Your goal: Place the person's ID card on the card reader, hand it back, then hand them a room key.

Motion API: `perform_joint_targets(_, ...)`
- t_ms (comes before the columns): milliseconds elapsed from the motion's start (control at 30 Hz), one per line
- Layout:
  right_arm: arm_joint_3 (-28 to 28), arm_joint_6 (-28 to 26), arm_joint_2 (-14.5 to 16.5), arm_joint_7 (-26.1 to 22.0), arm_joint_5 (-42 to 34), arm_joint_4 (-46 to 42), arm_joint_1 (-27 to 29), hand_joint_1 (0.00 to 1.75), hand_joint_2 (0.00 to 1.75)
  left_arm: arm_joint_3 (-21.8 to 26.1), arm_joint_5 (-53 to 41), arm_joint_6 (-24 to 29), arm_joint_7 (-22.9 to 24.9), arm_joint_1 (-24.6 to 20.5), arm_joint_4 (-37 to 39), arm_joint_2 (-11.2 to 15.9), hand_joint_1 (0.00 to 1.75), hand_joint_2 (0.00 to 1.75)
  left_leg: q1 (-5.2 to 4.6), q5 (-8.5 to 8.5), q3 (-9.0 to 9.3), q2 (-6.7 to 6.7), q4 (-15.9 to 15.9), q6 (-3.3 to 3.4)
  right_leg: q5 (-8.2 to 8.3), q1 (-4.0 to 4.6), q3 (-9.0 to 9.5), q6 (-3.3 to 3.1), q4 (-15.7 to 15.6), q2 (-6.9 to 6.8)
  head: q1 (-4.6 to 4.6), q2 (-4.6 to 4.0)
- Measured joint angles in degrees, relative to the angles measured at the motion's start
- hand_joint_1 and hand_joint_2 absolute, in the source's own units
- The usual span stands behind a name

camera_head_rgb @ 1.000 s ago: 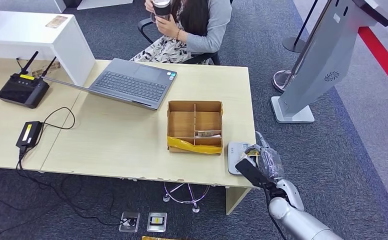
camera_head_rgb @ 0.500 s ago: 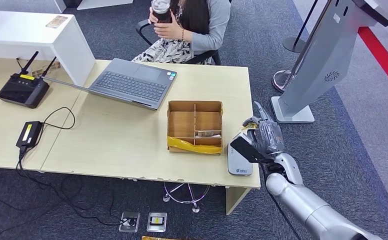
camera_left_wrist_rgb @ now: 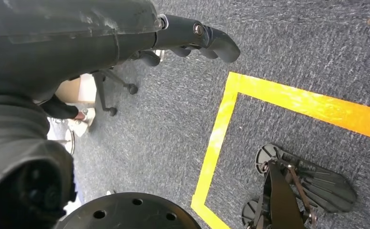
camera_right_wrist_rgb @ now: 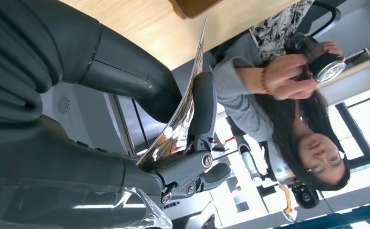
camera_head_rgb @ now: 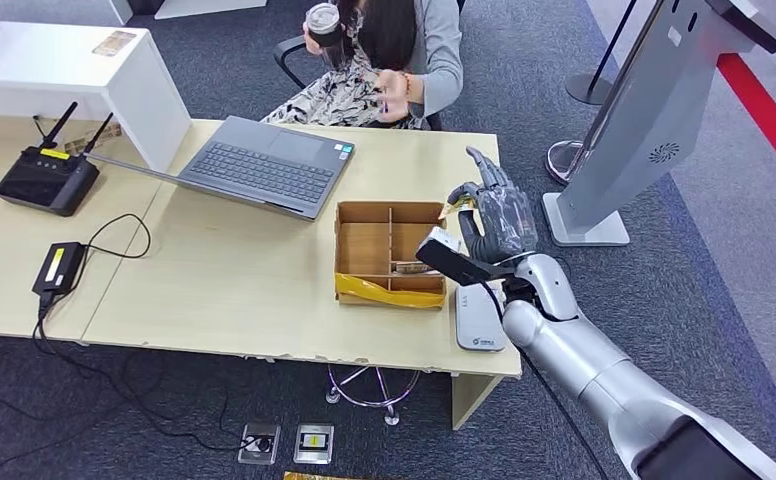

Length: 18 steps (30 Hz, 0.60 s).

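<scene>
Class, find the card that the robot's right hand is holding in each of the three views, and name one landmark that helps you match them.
Head view: the card is a sliver at the right hand, above the box's far right corner.
Right wrist view: the card runs edge-on, pinched between thumb and fingers.
Left wrist view: no card; floor with yellow tape.
Shared landmark: the person's cup.

We see our right hand raised above the table, just beside the wooden box, holding a thin card. The card reader lies near the table edge. A person sits behind the laptop, holding a cup.
</scene>
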Motion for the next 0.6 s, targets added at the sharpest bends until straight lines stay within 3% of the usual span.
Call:
perform_joint_targets(167,0.19,-0.04,2.30,0.89,1.40,3.25,-0.92,1.75,1.75,-0.36,-0.02,0.03,-2.39,0.00,0.00,0.66,0.00,0.00,0.00,0.00,0.00,0.00,0.00,0.00,0.00,0.01,0.00,0.00,0.00,0.00,-0.01,0.00)
perform_joint_targets(400,0.25,-0.92,3.87,0.96,2.64,7.20,-1.03,1.75,1.75,-0.40,-0.06,0.72,-11.49,0.01,0.00,1.12,0.00,0.00,0.00,0.00,0.00,-0.01,0.00,0.00,0.00,0.01,-0.01,0.00,-0.01,0.01,-0.01,0.00)
perform_joint_targets(600,0.16,-1.78,3.87,1.72,3.03,9.23,-1.03,1.75,1.75,-0.91,-0.52,-0.32,-13.51,0.06,0.00,1.44,0.00,0.00,0.00,0.00,0.01,0.00,0.01,0.00,0.00,0.00,-0.02,0.00,-0.02,0.02,-0.01,0.00)
